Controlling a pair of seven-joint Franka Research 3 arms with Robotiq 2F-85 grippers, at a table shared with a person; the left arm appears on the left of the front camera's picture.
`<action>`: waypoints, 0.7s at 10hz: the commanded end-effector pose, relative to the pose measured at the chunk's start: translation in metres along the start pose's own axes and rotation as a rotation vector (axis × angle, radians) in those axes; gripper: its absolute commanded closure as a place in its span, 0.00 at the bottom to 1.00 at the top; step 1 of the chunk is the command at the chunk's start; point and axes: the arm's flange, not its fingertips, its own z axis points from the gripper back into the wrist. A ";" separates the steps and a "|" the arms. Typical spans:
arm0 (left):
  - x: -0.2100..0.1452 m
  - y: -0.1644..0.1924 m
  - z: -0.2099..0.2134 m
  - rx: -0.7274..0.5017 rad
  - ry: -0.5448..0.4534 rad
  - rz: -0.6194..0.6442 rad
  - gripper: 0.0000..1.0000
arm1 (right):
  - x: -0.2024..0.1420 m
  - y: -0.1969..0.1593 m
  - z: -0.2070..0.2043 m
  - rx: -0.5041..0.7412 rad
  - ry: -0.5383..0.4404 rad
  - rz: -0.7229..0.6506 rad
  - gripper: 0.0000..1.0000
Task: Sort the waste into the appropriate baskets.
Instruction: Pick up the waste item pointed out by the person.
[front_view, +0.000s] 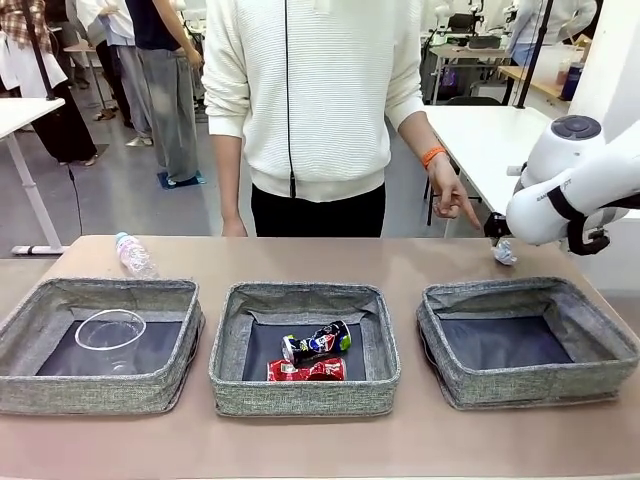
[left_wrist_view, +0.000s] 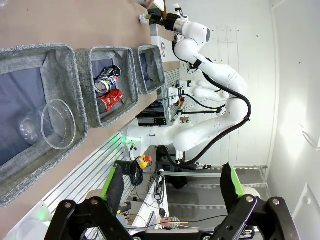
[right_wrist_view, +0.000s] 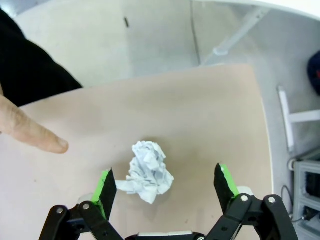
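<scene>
Right gripper (right_wrist_view: 164, 171): jaws fully apart, holding nothing, poised over the crumpled white paper ball (right_wrist_view: 149, 171).

Key relation: in the right wrist view the ball lies on the table (right_wrist_view: 210, 110) directly below and between the 2 green pads, nearer the pad on that picture's left. It is roughly round with no marked long axis, so wrist roll matters little. In my judgement a straight descent and a close would take it. The right arm is plainly the nearer one.

Location: the ball sits near the table's far right corner, behind the right basket (front_view: 470, 385), which lies bare.

Hazard: the person's hand (right_wrist_view: 32, 132) points at the ball from just beside it, with the fingertip near the left-hand pad.

Surface: flat and bare around the ball.

Left gripper (left_wrist_view: 172, 180): jaws wide, nothing held, well apart from the work.

Other waste: clear plastic cup (front_view: 110, 330) in the left basket (front_view: 90, 392), 2 cans in the middle basket (front_view: 300, 395), clear plastic bottle (front_view: 133, 255) near the far left edge.
</scene>
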 end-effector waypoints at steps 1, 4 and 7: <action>-0.003 0.000 0.000 0.005 0.007 -0.007 0.00 | 0.006 0.006 -0.003 -0.007 0.015 0.005 0.00; -0.003 0.000 0.000 0.005 0.007 -0.007 0.00 | 0.004 0.007 -0.005 -0.004 0.030 0.010 0.00; -0.003 0.000 0.000 0.005 0.007 -0.007 0.00 | 0.004 0.007 -0.014 0.029 0.034 0.006 0.00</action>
